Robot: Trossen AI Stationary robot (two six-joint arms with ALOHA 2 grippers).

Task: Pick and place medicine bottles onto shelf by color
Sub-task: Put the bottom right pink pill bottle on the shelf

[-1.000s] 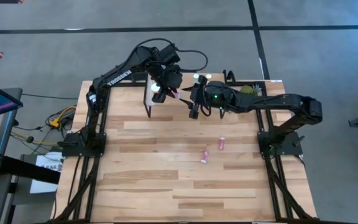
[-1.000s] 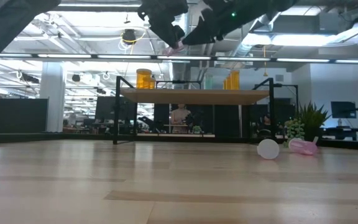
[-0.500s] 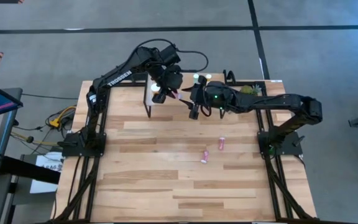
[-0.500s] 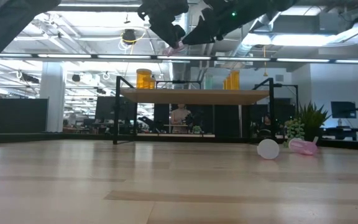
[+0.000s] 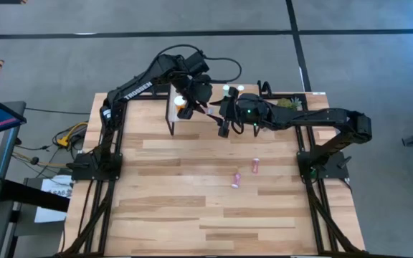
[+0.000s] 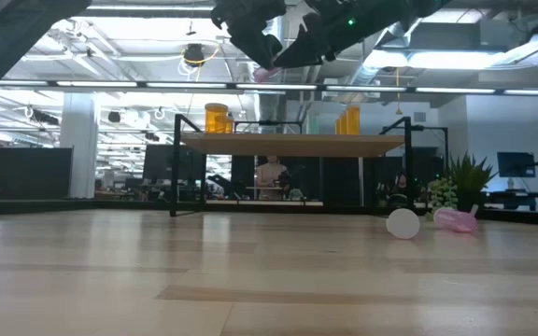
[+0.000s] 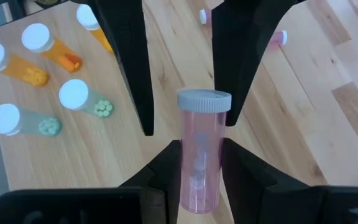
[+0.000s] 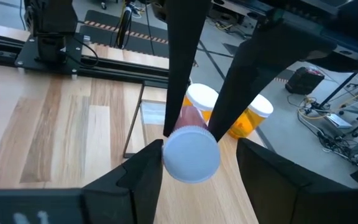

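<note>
Nearest in the low view, the wooden table (image 6: 250, 280) is carrying two fallen pink bottles (image 6: 456, 220), lying on their sides near each other to the right, one showing its white cap toward the camera; from above they are sitting apart on the planks in front of the right arm's base (image 5: 244, 173). Farther back, the shelf (image 6: 297, 145) is standing on its thin black legs, with orange bottles (image 6: 216, 119) upright on its top; the left wrist view is also showing three orange and two pale green bottles (image 7: 79, 99) standing on the shelf's top below. Above the shelf's near edge, both arms are meeting in the air. The left gripper (image 7: 194, 146) is pinching the body of a pink bottle (image 7: 201, 149), white cap pointing away from its wrist, fingers narrowed onto the sides. The right gripper (image 8: 191, 155) is facing that same bottle's cap head-on, its fingers spread wide to either side of the cap; whether they are touching it cannot be told.
</note>
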